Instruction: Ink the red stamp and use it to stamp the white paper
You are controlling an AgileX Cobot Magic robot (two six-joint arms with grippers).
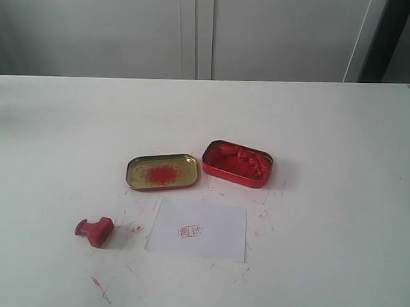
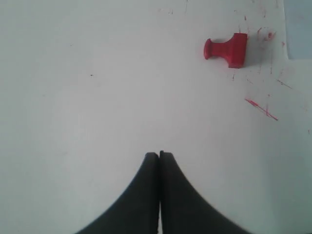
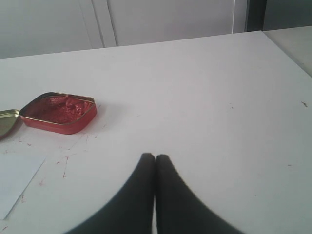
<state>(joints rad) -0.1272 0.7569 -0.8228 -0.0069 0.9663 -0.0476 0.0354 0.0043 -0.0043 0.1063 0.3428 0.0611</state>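
The red stamp (image 1: 94,230) lies on its side on the white table, left of the white paper (image 1: 197,229); the left wrist view shows the stamp (image 2: 227,49) too. The paper bears one red square print (image 1: 189,231), and a corner of the sheet (image 3: 14,183) reaches into the right wrist view. The open red ink tin (image 1: 237,163) sits behind the paper and is also seen from the right wrist (image 3: 59,113). Neither arm appears in the exterior view. My left gripper (image 2: 159,155) is shut and empty, well away from the stamp. My right gripper (image 3: 155,157) is shut and empty over bare table.
The gold-coloured tin lid (image 1: 162,172) with a red smear lies next to the ink tin, its edge (image 3: 7,122) just visible from the right wrist. Red ink streaks (image 1: 100,289) mark the table around the stamp and paper. White cabinet doors (image 1: 196,32) stand behind the table.
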